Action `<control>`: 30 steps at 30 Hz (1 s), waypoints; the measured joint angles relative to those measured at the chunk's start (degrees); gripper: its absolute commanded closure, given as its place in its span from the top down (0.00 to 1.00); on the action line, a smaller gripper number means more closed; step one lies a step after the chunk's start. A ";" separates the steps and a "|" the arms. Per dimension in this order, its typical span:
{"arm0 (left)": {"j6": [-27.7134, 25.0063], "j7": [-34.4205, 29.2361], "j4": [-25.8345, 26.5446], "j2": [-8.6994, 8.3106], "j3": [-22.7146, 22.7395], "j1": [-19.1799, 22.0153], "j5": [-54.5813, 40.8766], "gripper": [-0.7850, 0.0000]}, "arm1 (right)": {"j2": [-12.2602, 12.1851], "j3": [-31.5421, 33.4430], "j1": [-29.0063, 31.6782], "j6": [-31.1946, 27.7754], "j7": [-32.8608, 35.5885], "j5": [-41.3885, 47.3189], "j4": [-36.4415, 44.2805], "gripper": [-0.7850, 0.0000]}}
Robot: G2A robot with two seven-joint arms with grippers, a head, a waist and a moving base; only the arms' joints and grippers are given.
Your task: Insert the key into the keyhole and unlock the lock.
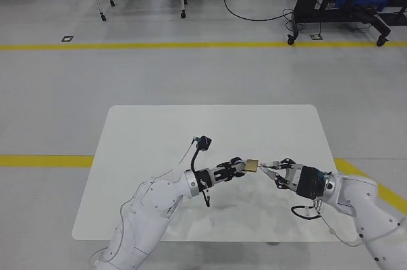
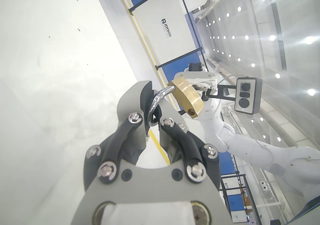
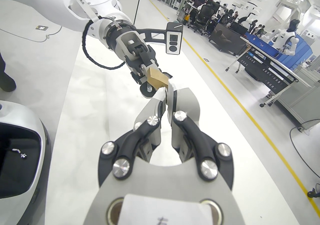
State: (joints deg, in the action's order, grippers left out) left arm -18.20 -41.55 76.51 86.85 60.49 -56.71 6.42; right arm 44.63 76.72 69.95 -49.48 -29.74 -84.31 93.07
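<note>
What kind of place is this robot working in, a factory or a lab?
Probably a robotics lab or workshop hall: yellow lines mark the floor, workbenches stand along the aisle, and another white robot stands behind them.

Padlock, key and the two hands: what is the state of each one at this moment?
Padlock: held in the air by its shackle; the shackle looks open, as one hole in the body is empty.
Key: pinched between closed fingers, at the padlock's body; cannot tell whether it is inserted.
Left hand: shut on the shackle.
Right hand: shut on the key.
</note>
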 measured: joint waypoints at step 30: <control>36.12 -16.05 21.35 -5.53 5.00 -9.57 18.67 0.00 | 0.30 1.65 -0.51 3.54 -4.71 -5.02 -1.05 1.00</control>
State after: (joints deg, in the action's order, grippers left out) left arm 17.93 -57.59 97.86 81.32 65.49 -66.28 25.09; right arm 44.93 78.37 69.44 -45.94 -34.45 -89.33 92.02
